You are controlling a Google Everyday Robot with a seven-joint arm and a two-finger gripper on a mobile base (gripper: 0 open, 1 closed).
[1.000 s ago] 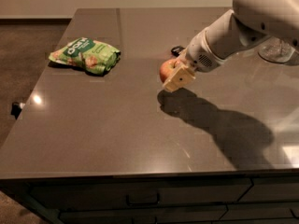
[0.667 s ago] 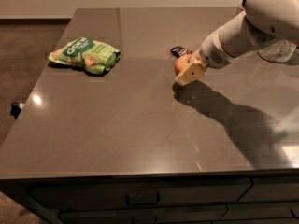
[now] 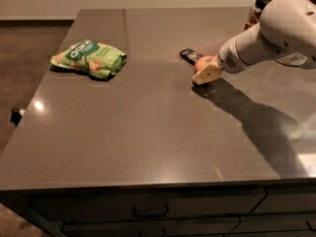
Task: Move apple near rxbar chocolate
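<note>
The apple, red and yellow, is between the pale fingers of my gripper just above the grey counter. The gripper is opening around the apple and reaches in from the right on the white arm. The rxbar chocolate, a small flat black wrapper, lies on the counter right next to the apple, at its upper left, partly hidden by it.
A green crinkled snack bag lies at the left of the counter. A dark jar and a clear glass object stand at the back right behind the arm. Drawers run along the counter's front.
The gripper has carried the apple to the right and farther back, from the counter's middle to right beside the black bar.
</note>
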